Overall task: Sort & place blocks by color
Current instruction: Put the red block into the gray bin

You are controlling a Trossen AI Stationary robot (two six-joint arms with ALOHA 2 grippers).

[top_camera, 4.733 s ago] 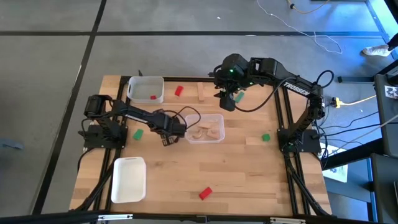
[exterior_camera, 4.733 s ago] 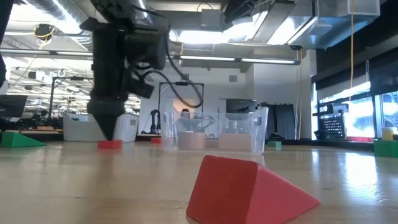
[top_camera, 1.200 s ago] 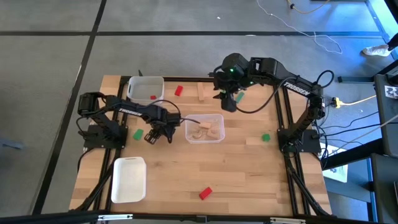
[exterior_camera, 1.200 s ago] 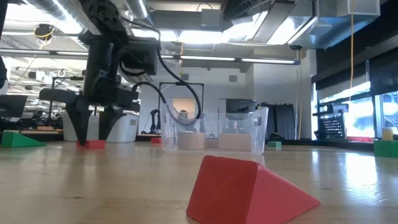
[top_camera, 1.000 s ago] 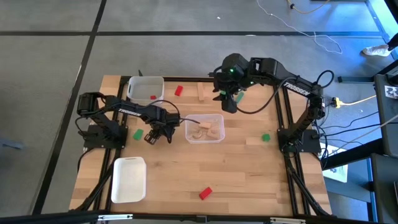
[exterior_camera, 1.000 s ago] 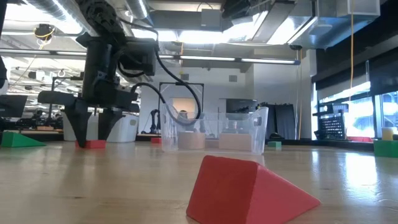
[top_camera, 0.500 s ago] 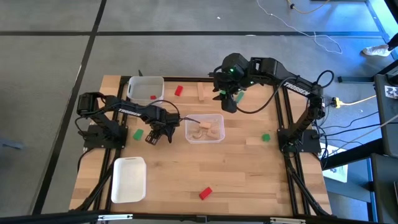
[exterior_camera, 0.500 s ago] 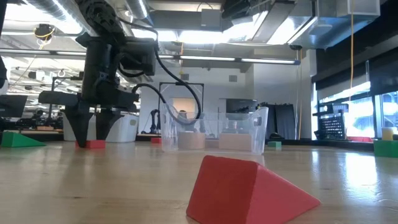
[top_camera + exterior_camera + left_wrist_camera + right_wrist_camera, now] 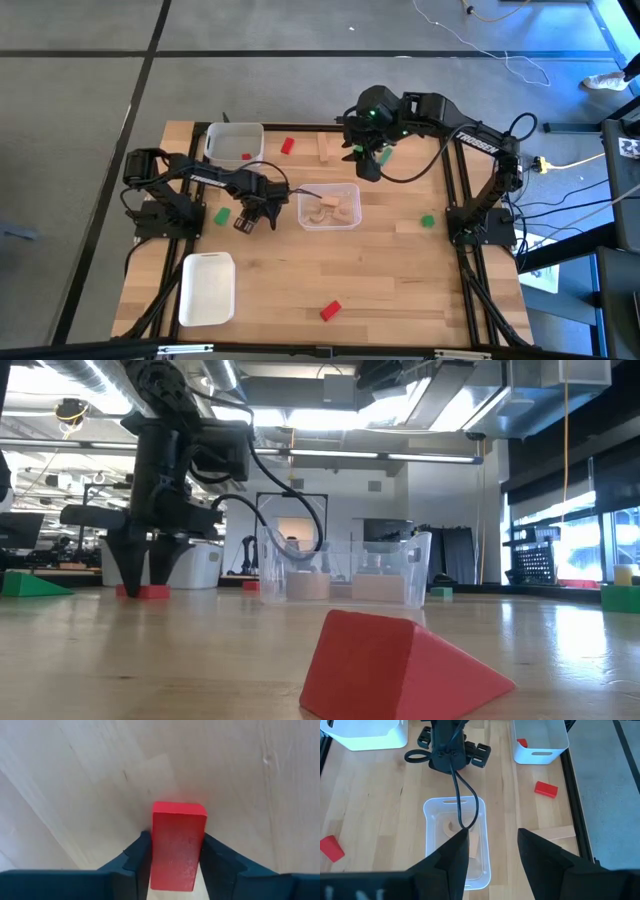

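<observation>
two arms in play, but only your left gripper (image 9: 243,222) is working: it's down on the table (image 9: 400,280) just left of the clear tray (image 9: 329,206), fingers (image 9: 136,856) narrowed onto the sides of a flat red block (image 9: 178,845) that lies on the wood. looks like contact on both sides, not lifted yet.

your right gripper (image 9: 370,166) hangs above the far middle of the table, fingers (image 9: 543,857) spread and empty.

progress, judged roughly: early-to-mid. the clear tray already has some light-wood pieces (image 9: 335,209) in it, and the far white tray (image 9: 234,143) holds one small red block (image 9: 247,156). the near white tray (image 9: 207,288) looks empty (probably for greens).

left to sort:
- red block (image 9: 288,146) near the far edge
- red wedge (image 9: 330,310) near the front edge
- green block (image 9: 221,215) just left of your left gripper
- green block (image 9: 427,221) on the right side
- a light-wood block (image 9: 324,148) by the far edge

room: open wood between the grasp and the far white tray. mind the green block close by, the tray wall on the right, and the cable (image 9: 305,188) draped over it.
</observation>
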